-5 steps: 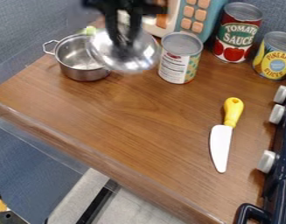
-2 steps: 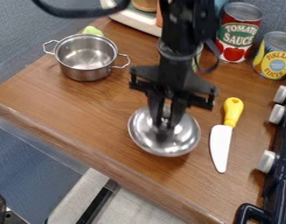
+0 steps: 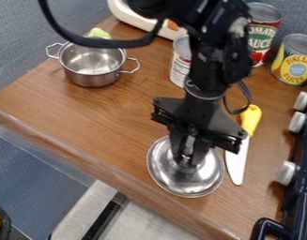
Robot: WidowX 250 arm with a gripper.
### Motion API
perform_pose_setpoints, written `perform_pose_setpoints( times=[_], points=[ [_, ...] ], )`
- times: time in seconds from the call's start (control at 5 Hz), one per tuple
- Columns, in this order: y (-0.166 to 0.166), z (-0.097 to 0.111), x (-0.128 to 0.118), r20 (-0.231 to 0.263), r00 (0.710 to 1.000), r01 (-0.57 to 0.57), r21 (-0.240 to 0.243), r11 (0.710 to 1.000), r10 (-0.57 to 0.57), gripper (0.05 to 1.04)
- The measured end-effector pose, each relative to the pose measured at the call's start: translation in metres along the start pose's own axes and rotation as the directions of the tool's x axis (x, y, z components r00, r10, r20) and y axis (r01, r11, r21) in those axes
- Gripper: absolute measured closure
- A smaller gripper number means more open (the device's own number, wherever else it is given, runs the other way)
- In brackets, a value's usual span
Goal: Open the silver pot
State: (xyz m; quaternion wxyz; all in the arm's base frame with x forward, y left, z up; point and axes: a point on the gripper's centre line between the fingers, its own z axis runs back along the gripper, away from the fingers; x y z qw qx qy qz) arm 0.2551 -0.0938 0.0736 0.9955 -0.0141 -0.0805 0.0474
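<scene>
On the view's left, the silver pot (image 3: 89,80) stands uncovered on the worktop (image 3: 93,119). Well apart, near the front edge, my jaws are closed on its lid (image 3: 165,169), just beside the yellow-handled knife (image 3: 238,161); three cans (image 3: 295,63) stand farther back.

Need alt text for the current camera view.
Black gripper over a silver lid at the counter's front, its fingers around the lid's knob. The open silver pot sits at upper left; the yellow-handled knife lies right of the lid.
</scene>
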Motion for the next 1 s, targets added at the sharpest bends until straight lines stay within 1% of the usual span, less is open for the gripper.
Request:
perform_pose_setpoints(
  times=[0.2,0.4,0.6,0.8,1.0],
  points=[
    [-0.001,-0.001,0.000,-0.009,1.000,0.014,-0.001,1.000,-0.014,0.739],
    [-0.001,-0.002,-0.002,-0.020,1.000,0.017,0.007,1.000,-0.016,0.436],
    [0.002,0.001,-0.005,-0.024,0.999,0.024,0.020,1.000,-0.024,0.151],
    [0.002,0.018,-0.001,-0.009,0.999,0.053,0.026,0.998,-0.053,0.076],
    [-0.001,0.046,0.007,0.056,0.992,0.114,0.002,0.993,-0.114,0.081]
  ],
)
